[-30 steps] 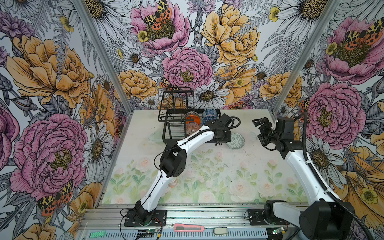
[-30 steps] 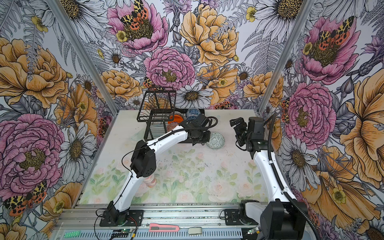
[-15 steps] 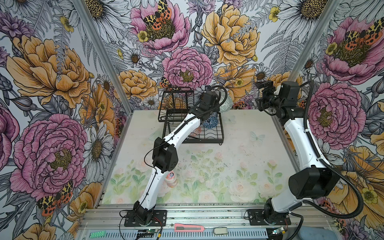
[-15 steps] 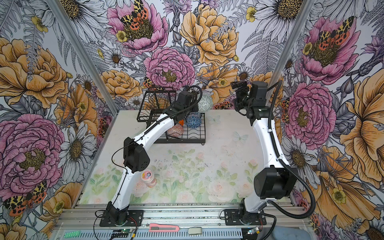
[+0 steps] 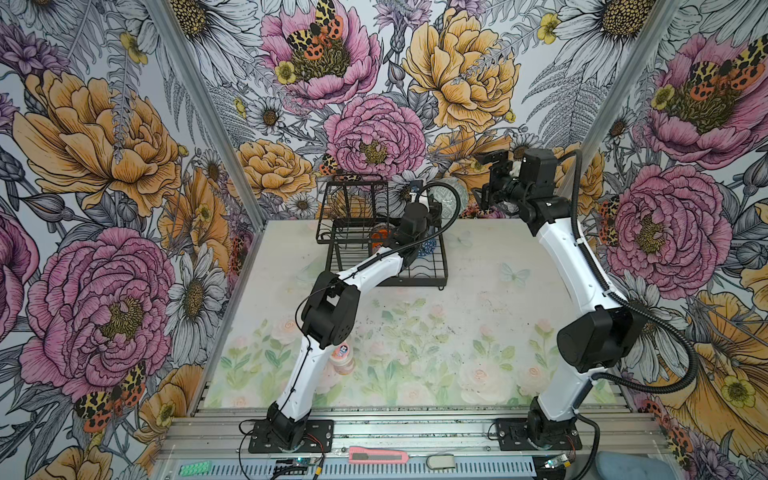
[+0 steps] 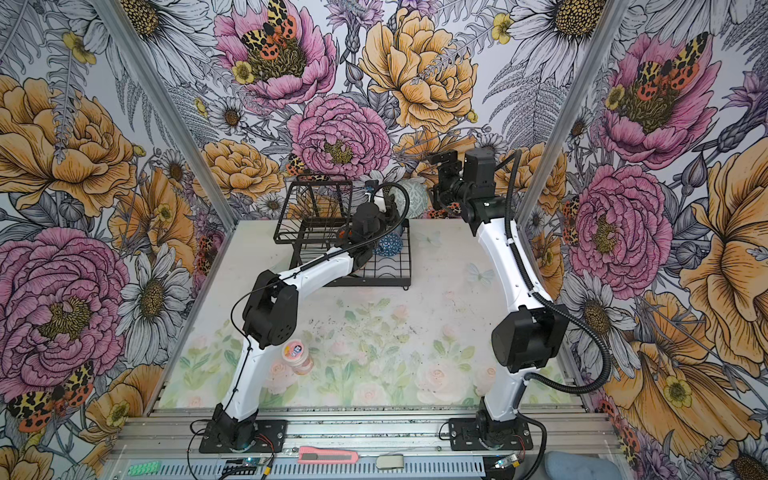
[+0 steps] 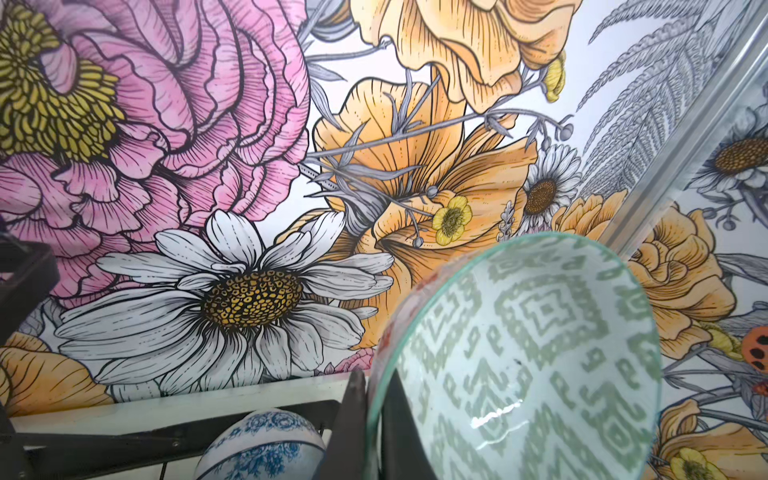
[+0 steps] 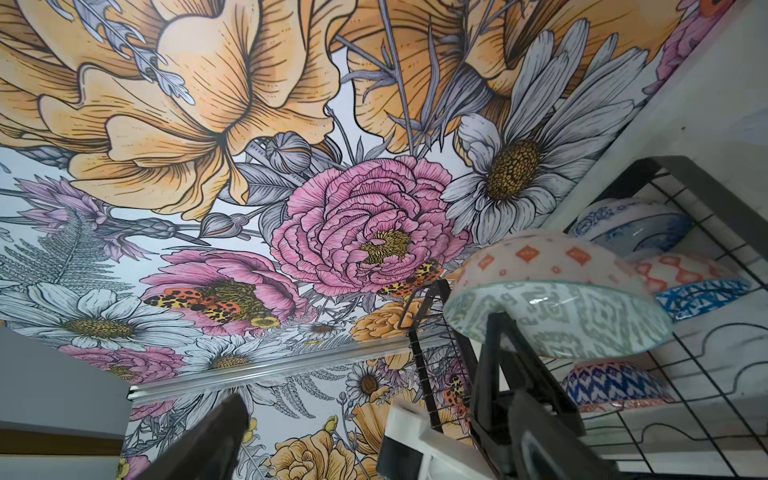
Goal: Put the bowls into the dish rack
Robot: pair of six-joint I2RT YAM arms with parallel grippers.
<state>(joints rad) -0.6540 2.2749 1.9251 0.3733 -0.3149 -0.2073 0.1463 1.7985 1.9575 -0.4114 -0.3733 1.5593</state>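
- My left hand [image 7: 374, 415] pinches the rim of the green bowl [image 7: 519, 353]. The bowl is tipped on its side, with the inside facing the left wrist camera.
- In both top views this bowl hangs at upper centre, over the far right corner of the rack [image 5: 399, 283].
- In the rack lie a white-blue bowl [image 8: 627, 224], an orange bowl [image 8: 681, 270] and a blue bowl [image 8: 615, 386].
- My right hand [image 5: 489, 179] is spread and holds nothing. It is raised just right of the green bowl, not touching it.
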